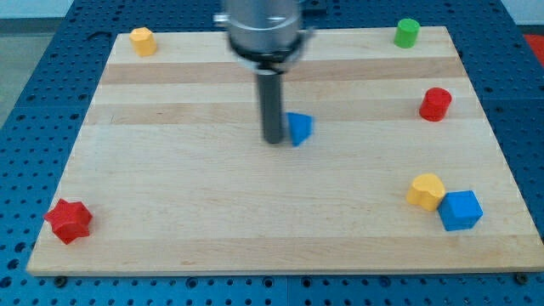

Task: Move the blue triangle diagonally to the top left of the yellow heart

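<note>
The blue triangle (300,128) lies near the middle of the wooden board, a little toward the view's top. My tip (274,140) stands right against its left side, touching or nearly touching it. The yellow heart (426,190) sits far off at the view's lower right, with a blue cube (461,210) touching its lower right side.
A red cylinder (435,104) is at the view's right. A green cylinder (407,32) is at the top right corner. A yellow-orange block (143,41) is at the top left corner. A red star (69,221) is at the lower left. The board's edge (280,270) runs along the bottom.
</note>
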Motion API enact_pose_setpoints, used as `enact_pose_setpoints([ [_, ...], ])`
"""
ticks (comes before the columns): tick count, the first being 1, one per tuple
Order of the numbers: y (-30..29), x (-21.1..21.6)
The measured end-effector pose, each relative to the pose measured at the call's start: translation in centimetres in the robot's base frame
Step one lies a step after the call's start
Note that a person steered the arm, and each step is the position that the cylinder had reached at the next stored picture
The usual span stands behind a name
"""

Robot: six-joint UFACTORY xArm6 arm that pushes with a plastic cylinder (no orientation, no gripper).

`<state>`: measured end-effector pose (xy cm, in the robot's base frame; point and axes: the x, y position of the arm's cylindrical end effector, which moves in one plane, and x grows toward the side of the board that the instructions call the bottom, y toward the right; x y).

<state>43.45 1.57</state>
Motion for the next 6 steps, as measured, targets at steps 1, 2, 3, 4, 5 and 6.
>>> enact_pose_setpoints([
  [1, 5.0, 0.0],
  [2, 1.7, -0.1],
  [3, 1.4, -3.0],
  [4, 6.2, -2.9],
  [5, 10.4, -1.5],
  [6, 8.0, -2.3],
])
